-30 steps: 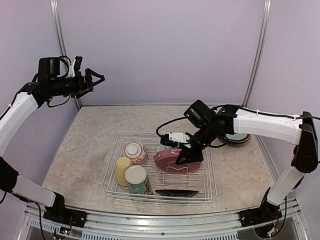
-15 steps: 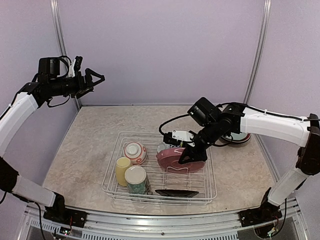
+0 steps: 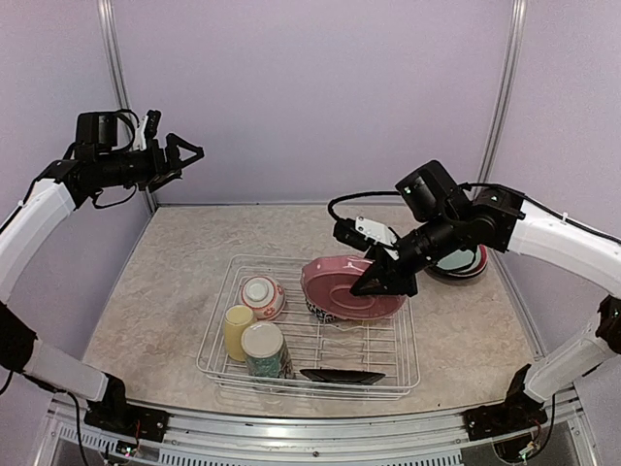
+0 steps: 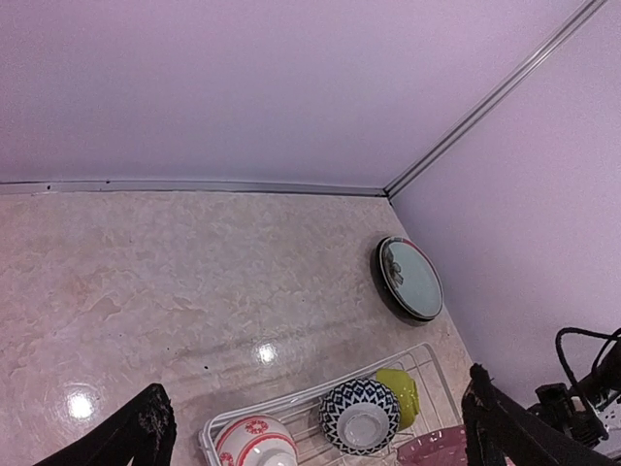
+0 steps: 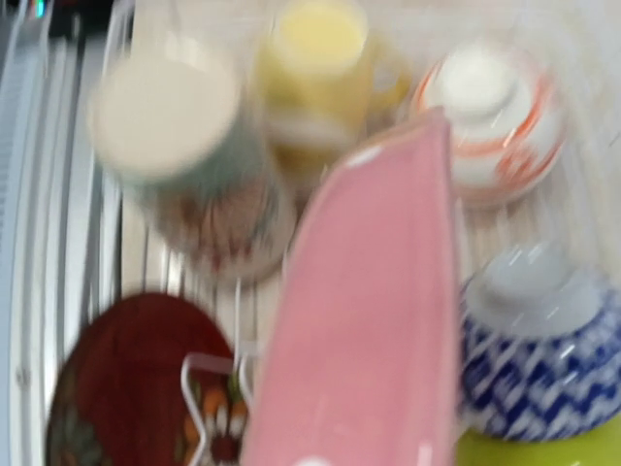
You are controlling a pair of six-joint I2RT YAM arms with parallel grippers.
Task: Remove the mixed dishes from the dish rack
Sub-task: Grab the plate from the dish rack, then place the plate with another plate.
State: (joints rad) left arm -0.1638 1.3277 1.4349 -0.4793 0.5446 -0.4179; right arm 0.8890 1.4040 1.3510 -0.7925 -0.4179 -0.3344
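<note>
If the grip slips, the pink plate could drop onto the black-and-white bowl, because from above the right jaws, reaching in over its rim to the middle, hold it tilted over the dish rack. The right arm hides part of the plate stack on the worktop. From the left wrist, the left jaws are wide open, holding nothing; the rack is cut off at 6 o'clock. From the right wrist all is blurry, and the jaws do not show
</note>
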